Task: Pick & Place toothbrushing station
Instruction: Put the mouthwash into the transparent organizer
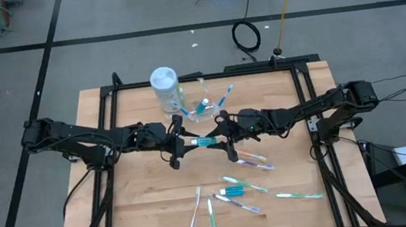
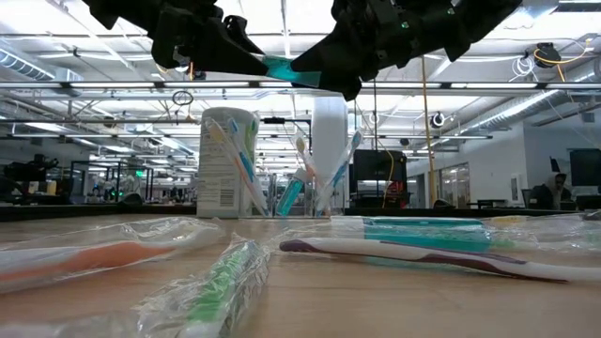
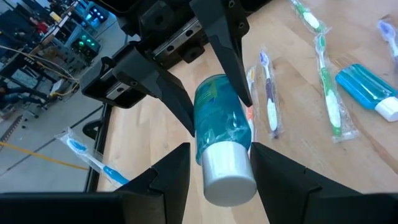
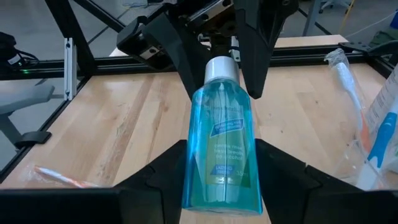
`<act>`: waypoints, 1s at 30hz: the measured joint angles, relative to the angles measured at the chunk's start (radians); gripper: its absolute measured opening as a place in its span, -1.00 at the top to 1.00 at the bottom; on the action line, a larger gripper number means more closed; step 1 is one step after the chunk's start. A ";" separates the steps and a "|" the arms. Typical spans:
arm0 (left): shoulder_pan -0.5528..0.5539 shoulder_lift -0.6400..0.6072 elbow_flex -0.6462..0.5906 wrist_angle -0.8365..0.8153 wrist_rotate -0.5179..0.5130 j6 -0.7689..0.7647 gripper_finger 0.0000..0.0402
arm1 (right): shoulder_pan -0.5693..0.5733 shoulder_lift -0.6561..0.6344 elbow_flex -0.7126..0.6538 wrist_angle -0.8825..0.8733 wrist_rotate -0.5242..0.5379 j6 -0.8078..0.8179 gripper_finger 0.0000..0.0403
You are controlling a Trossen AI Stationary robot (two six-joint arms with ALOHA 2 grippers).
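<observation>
- Small blue bottle [image 4: 221, 149] mid-air, pinched by both my left gripper [image 1: 178, 144] and right gripper [image 1: 224, 136].
- Holder [image 1: 204, 106] partly filled; several toothbrushes [image 1: 252, 162] left on table [image 1: 138, 214].

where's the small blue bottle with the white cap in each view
High view: small blue bottle with a white cap, centre, between left pincer and right pincer.
Low view: top centre, above the table.
Left wrist view: centre.
Right wrist view: centre.
Shared landmark: both pincers grip it.

The small blue bottle shows whole in the right wrist view. In the high view the wrapped toothbrushes [image 1: 246, 201] are small, but their colours can be told apart.
</observation>
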 joint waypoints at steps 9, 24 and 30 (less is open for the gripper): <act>0.000 0.000 0.000 0.001 0.001 0.003 0.14 | 0.000 0.000 0.000 0.001 0.000 0.000 0.21; 0.000 0.000 0.000 0.002 0.003 0.011 0.24 | 0.000 0.000 0.000 0.002 0.001 0.000 0.20; -0.001 0.000 0.000 0.000 0.002 0.006 0.53 | 0.000 0.000 0.000 -0.002 0.001 0.006 0.20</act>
